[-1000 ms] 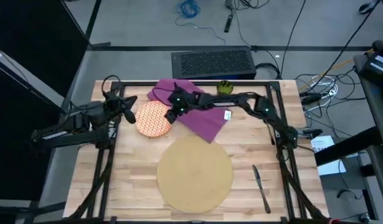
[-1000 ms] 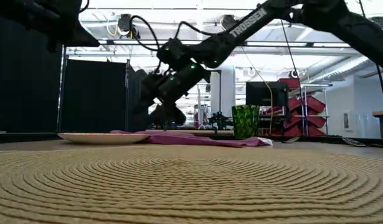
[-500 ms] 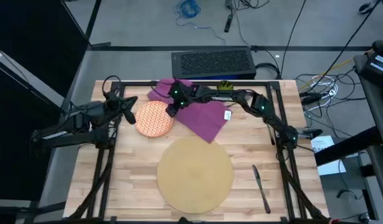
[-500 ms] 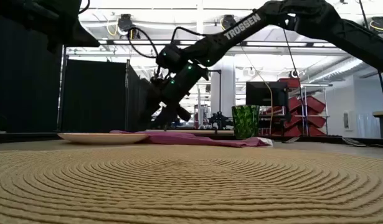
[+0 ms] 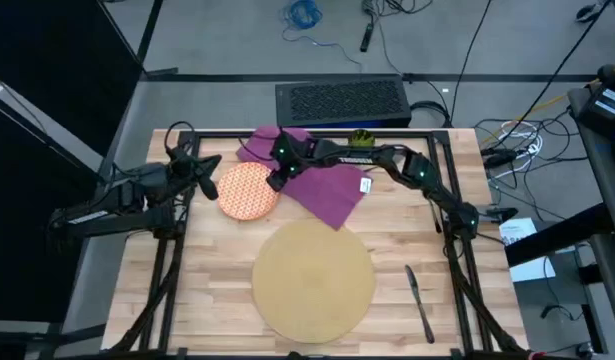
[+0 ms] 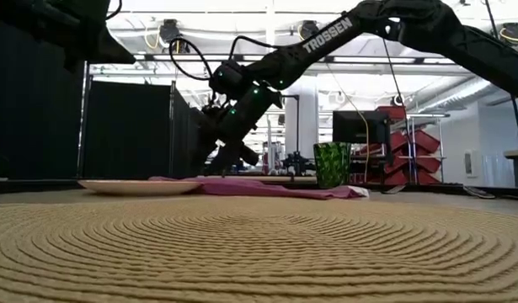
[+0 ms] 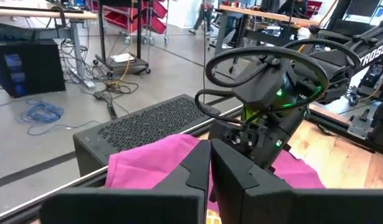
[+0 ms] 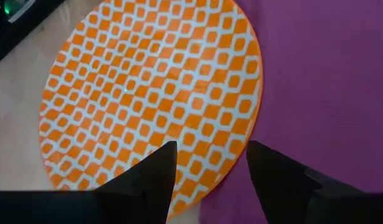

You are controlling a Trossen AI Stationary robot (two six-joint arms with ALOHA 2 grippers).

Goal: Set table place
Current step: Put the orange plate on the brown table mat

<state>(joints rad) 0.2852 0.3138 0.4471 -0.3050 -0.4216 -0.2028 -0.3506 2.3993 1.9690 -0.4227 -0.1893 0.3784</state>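
The left gripper's (image 7: 210, 177) two dark fingers sit pressed together to the left of a purple cloth napkin (image 7: 151, 163). Just beyond the napkin, the right arm's black wrist (image 7: 272, 106) shows a green light.

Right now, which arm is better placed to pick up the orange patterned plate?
Probably the right. The right gripper hangs open over the plate at its edge beside the purple napkin, its fingers straddling the rim. The left gripper waits shut at the plate's other side.
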